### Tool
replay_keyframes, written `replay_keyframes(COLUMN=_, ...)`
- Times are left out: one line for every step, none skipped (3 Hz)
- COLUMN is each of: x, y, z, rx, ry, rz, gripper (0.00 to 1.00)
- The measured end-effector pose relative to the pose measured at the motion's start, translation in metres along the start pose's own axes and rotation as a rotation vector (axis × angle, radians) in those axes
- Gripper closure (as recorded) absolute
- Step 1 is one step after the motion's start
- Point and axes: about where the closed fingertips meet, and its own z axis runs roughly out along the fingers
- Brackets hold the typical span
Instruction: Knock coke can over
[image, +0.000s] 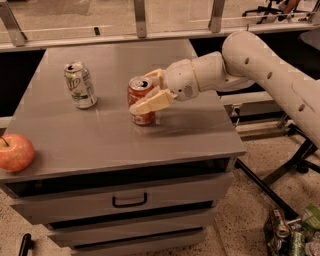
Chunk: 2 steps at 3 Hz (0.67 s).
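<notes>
The coke can (143, 118) is red-orange with a silver top and stands upright near the middle of the grey cabinet top (190, 135). My gripper (140, 91) reaches in from the right on a white arm. It is open, with its cream fingers on both sides of the can. The near finger (152, 101) lies across the can's front and the far finger (154, 75) is behind its top rim. I cannot tell whether the fingers touch the can.
A white-and-green can (80, 85) stands upright to the left of the coke can. A red apple (16, 152) sits at the cabinet's front left edge. Drawers (129, 200) are below. Several cans lie on the floor at lower right (285, 235).
</notes>
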Motion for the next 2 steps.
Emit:
replay_keyframes(x=-0.0006, y=-0.0024, z=0.0057, rx=-0.028, ry=0.026, rz=0.014, gripper=0.68)
replay_keyframes(x=-0.0103, y=-0.0114, z=-0.0013, rx=-0.018, ry=0.191, rz=-0.008, gripper=0.92)
